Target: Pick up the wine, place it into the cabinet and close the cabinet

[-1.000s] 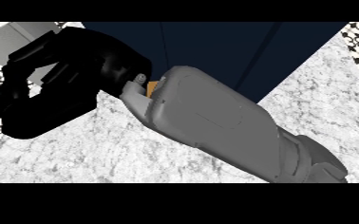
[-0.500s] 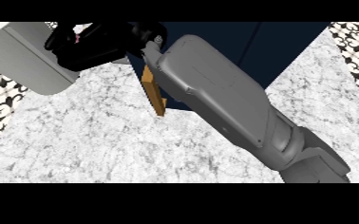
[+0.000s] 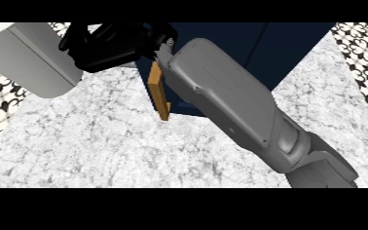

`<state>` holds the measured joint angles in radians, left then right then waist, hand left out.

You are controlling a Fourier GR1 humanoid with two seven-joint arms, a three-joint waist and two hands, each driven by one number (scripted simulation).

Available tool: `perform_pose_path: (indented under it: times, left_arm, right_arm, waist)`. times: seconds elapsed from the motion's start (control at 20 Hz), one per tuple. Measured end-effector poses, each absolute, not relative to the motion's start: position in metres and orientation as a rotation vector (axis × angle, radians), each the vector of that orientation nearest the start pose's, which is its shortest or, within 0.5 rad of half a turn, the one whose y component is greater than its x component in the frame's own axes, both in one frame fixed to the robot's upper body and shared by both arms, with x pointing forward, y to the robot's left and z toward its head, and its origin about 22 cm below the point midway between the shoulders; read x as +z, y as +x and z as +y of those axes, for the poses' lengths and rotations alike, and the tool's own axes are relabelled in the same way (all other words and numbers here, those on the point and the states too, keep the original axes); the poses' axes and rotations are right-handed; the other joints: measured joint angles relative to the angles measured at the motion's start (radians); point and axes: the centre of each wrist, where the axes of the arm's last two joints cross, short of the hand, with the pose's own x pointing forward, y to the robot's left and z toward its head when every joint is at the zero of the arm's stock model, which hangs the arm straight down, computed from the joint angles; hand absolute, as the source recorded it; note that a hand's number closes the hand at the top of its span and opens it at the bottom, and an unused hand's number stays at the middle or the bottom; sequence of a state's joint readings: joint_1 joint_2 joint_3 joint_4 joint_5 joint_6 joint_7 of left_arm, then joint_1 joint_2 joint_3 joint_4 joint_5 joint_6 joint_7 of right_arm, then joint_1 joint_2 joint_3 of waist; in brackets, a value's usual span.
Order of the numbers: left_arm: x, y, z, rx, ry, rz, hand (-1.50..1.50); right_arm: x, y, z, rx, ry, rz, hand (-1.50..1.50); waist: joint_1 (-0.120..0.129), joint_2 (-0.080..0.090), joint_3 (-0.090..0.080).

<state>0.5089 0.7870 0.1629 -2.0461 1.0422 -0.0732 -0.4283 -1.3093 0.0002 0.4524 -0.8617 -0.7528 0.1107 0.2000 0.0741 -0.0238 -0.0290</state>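
My right forearm (image 3: 237,107) runs from the lower right up to the upper left and covers much of the dark blue cabinet (image 3: 287,53) at the top. My right hand (image 3: 108,46) is a black mass at the upper left, just left of the cabinet's front. Below the wrist, a thin orange-brown wooden edge (image 3: 159,92) of the cabinet stands out toward me. No wine shows in this view. Whatever lies under the hand is hidden. My left hand does not show.
A large grey rounded shape (image 3: 32,58) lies at the upper left, beside my right hand. The white marbled counter (image 3: 108,146) spreads across the lower left. Patterned tiles (image 3: 356,44) show at the far right and the left edge.
My right hand has gone up and to the right, toward the cabinet's front. The wooden edge and the grey shape at the left show more now.
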Motion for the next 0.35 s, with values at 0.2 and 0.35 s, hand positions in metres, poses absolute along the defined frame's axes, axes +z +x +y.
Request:
perform_pose_path:
  times: [0.2,0.35]
  left_arm:
    - [0.123,0.138,0.367,0.169,-0.266,-1.974,-1.50]
    - [0.123,0.139,0.361,0.170,-0.290,-1.965,-1.50]
  right_arm:
    - [0.219,0.380,0.029,0.766,0.852,-1.498,1.50]
    - [0.218,0.380,0.029,0.769,0.881,-1.510,1.50]
  waist:
    - [-0.008,0.002,-0.009]
    - [-0.013,0.004,-0.013]
